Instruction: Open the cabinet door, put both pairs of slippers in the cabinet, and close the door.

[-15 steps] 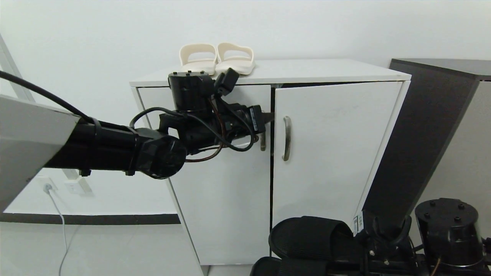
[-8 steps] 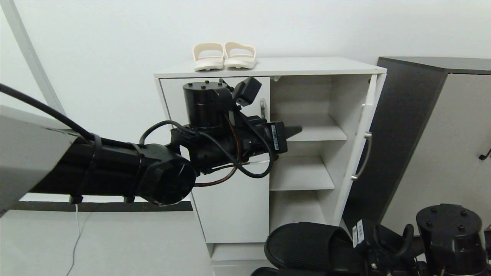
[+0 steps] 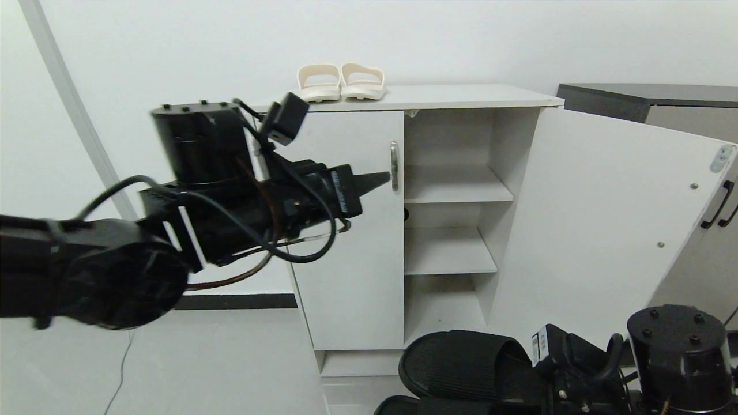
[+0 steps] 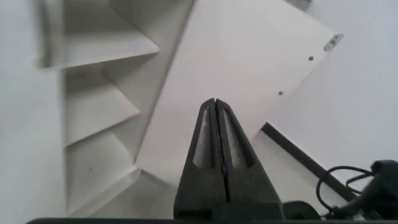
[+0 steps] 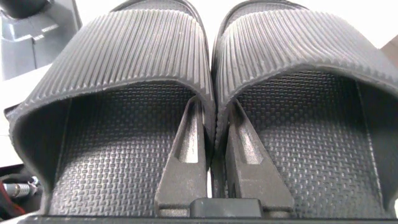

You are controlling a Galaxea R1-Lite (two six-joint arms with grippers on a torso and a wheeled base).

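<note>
The white cabinet (image 3: 461, 95) has its right door (image 3: 599, 225) swung wide open, showing bare shelves (image 3: 447, 253); the left door (image 3: 351, 271) is closed. A cream pair of slippers (image 3: 340, 82) sits on the cabinet top. My left gripper (image 3: 383, 176) is shut and holds nothing, its tip just in front of the left door's handle (image 3: 394, 166). From the left wrist, that gripper (image 4: 214, 102) points at the open door (image 4: 249, 56). Low in front of the cabinet, my right gripper (image 5: 214, 143) is shut on the inner edges of the black pair of slippers (image 5: 137, 118) (image 3: 461, 366).
A dark cabinet (image 3: 634, 95) stands right behind the open door, whose edge reaches its handles (image 3: 718, 204). A white wall with a dark baseboard (image 3: 230, 301) runs to the left, where a cable (image 3: 118, 374) hangs down to the pale floor.
The right door went from closed to fully open. My left gripper drew back to the left, off the opening. The head view shifted. The black slippers stayed in the right gripper.
</note>
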